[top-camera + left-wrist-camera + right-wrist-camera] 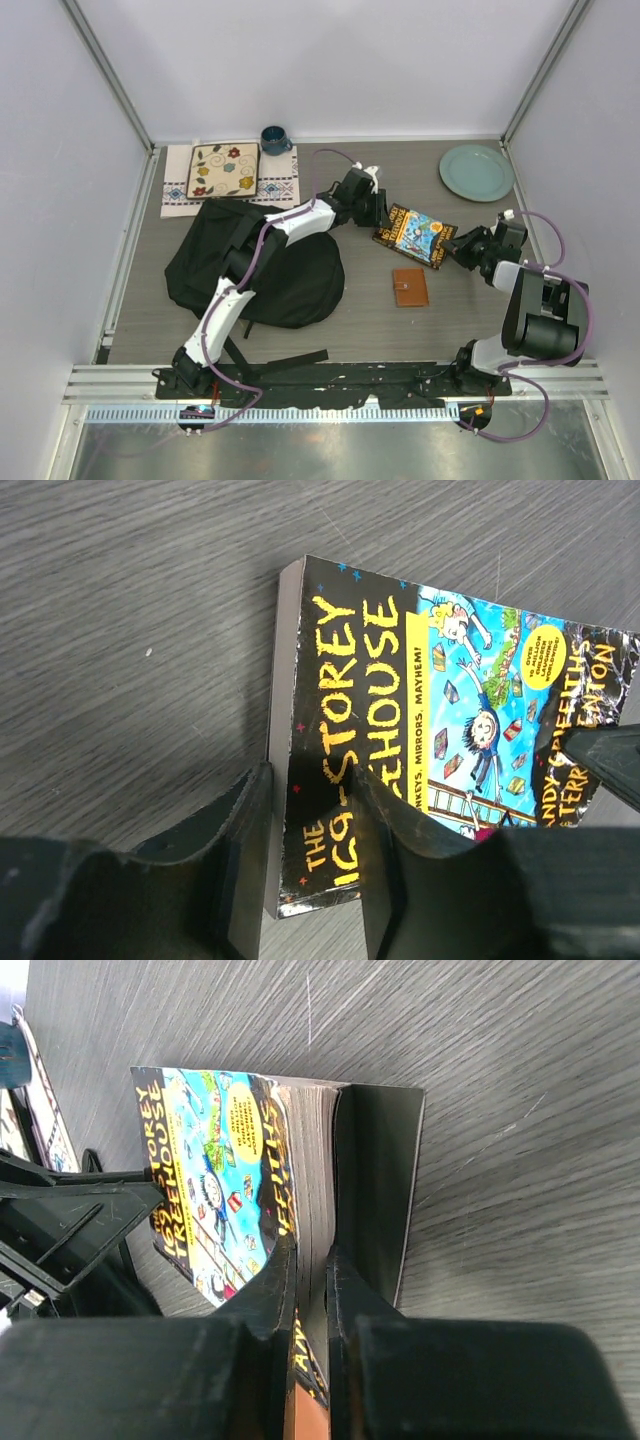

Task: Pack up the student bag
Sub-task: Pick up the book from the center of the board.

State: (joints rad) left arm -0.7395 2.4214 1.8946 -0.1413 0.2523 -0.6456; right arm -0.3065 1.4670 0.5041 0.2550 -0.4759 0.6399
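The left arm [225, 310] and right arm [520, 278] have white shells, black joints and looping purple cables [262, 240]; the left hand [383, 216] and right hand [456, 246] are matte black.

Title: lower letters on the book [420, 680] are covered by the fingers of the left gripper [313, 775]; the cover's right end is cut by the frame edge.
Left hold: fingers straddle the book's corner; actual pressure cannot be told.
Right wrist view: the book's near portion vanishes behind the right gripper [310, 1255]; author's name partly legible.
Top view: the student bag [290, 285] is partly covered by the left arm [228, 312]; its opening is not discernible.
Brown item: the flat brown object [410, 287] is a wallet.
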